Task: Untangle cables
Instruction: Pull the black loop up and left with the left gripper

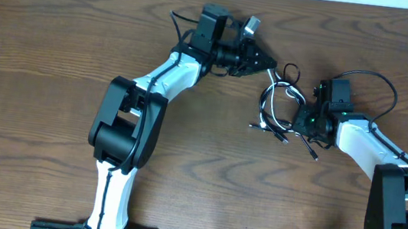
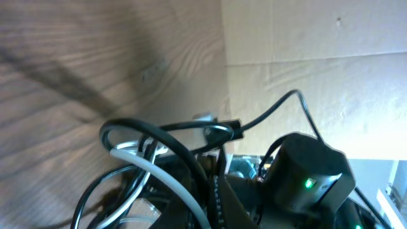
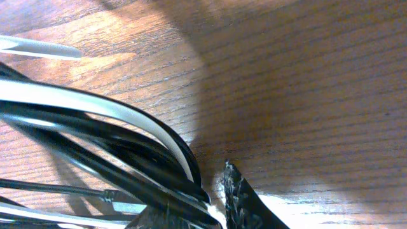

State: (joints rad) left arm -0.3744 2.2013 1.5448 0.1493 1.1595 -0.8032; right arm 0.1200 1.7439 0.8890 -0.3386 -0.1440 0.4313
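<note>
The left gripper [image 1: 266, 62] reaches out over the table [image 1: 58, 44], and from overhead its jaws look drawn to a point. I cannot tell whether they pinch anything, since its own camera shows no fingers clearly. A white cable [image 1: 272, 80] starts just beside its tip and runs away from it into the cables [image 1: 275, 109], a small tangle of black and white loops between the two grippers. In the left wrist view the loops crowd close ahead of the hand, and one black plug [image 2: 232, 131] sticks out past them. The right gripper [image 1: 300, 125] sits at the far side of the tangle, touching it. In its wrist view, black and white strands lie beside a dark finger [image 3: 245, 200], and this gripper is partly open, not clamped on the cables.
</note>
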